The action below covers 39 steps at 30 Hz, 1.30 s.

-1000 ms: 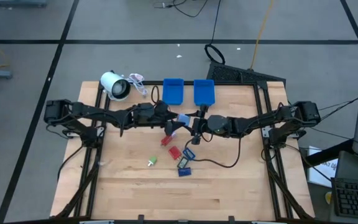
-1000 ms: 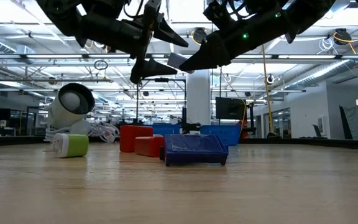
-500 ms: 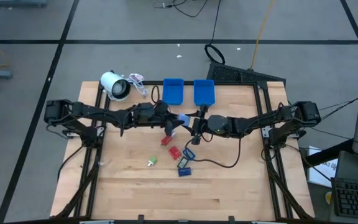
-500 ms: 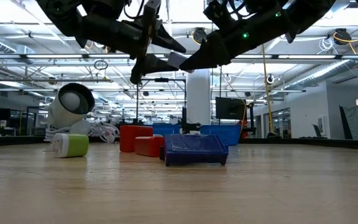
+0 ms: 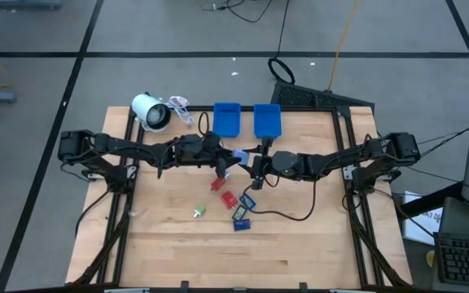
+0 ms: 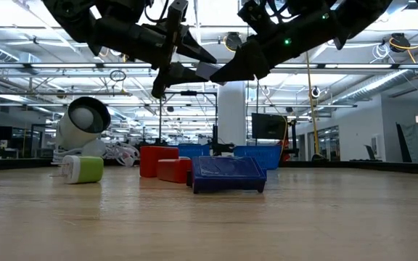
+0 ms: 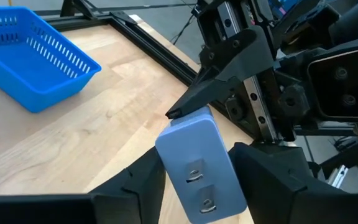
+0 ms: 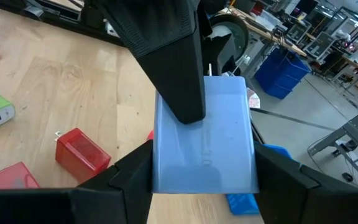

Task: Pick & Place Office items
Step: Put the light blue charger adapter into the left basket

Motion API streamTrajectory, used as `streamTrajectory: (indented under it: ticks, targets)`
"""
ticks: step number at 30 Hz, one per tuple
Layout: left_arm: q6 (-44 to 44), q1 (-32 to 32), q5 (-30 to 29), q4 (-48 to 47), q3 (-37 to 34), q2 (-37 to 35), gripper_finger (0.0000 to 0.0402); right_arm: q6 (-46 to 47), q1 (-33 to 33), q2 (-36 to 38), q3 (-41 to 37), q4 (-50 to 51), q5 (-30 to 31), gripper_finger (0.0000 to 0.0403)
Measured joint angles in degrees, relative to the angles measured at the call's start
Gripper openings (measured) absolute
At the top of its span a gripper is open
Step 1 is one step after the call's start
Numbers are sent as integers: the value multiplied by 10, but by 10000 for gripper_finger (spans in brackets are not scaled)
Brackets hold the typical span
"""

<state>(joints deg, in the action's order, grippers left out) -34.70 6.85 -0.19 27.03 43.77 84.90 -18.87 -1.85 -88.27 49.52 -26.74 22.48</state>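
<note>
so you've got both grippers on one piece mid-air: a pale blue block (image 7: pixel 197 167) sits between the left gripper (image 7: pixel 194 186) fingers, and in the right wrist view the same block lies between the right gripper (image 8: pixel 204 171) fingers too, w/ a left finger (image 8: pixel 166 56) crossing its face. looks like a handover above the table centre, well clear of the wood in the low view. both sets of fingers look clamped on the block, tho how hard each side bites you can't tell from here

do it well: don't let go on one side till the other has a square hold. the right finger tip (image 7: pixel 229 68) meets the block only at its top corner in the left wrist view, so that bite seems thin; make sure the left hold is square before you ease the right fingers apart. open slow, no sideways pull, or the block twists out and drops among the rest

rest of the office items lie on the table (image 5: pixel 300 252) below & in front of the grippers: two red blocks (image 6: pixel 162 163), a dark blue piece (image 6: pixel 227 174), a green one (image 6: pixel 82 169). the blue bins (image 5: pixel 247 118) sit at the far edge, just beyond the grippers, w/ the white roll (image 5: pixel 149 111) off to their left. whichever arm keeps it, lift clear of the other before you swing to a bin
</note>
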Motion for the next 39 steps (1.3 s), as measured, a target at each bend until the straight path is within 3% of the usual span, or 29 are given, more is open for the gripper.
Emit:
streamTrajectory:
  ticks: [11, 21, 32, 37, 39]
  targets:
    - [-23, 0, 1, 1, 0, 0, 155, -9, -1, 0, 0, 0, 3, 212]
    - [130, 1, -25, -7, -1, -35, 145, 38, -1, 1, 1, -10, -3, 247]
    - [305, 2, -150, -42, 0, -114, 143, 91, 0, 0, 0, 0, -15, 245]
    - [390, 3, -299, -100, 0, -118, 135, 131, 20, 0, 0, -11, -108, 237]
    - [412, 11, -327, -103, 0, -114, 128, 142, 32, 0, 0, -13, -145, 233]
